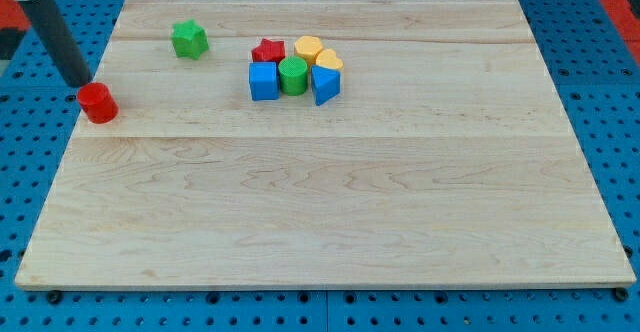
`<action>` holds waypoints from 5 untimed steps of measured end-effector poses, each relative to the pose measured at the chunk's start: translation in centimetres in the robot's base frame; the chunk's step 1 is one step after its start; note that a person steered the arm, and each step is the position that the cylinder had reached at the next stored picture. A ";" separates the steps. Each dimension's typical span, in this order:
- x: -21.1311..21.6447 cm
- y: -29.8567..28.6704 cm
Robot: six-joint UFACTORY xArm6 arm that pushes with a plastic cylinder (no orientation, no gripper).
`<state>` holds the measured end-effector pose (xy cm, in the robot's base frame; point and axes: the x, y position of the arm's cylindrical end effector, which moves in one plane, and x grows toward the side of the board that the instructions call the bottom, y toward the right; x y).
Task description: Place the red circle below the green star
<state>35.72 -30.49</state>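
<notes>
Since our arm carries no claw at all, only a straight dark rod, nothing is held or clamped; my tip (83, 82) is just off the pale wooden tabletop's edge at the view's far left, just above and to the left of the small red cylindrical block, the red circle (98, 103), and seemingly touching its upper edge. That red circle sits near the tabletop's left edge. The green star-shaped block (189, 40) lies well apart from it, up and to the view's right.

We judge the step in hand to be pushing the red circle rightwards until it sits directly beneath the green star. From where my tip stands now, a push would drive the block down and right, which is roughly useful, but we would do better to bring the tip round to the block's left side and push level, correcting early if the round block rolls off the contact line. We should stop once it lines up under the star.

The cluster further right, a red star-shaped block (268, 50), two yellow blocks (315, 51), a blue cube (263, 81), a green cylinder (293, 75) and a blue wedge-like block (325, 84), should stay out of our path.
</notes>
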 end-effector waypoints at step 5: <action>6.0 8.3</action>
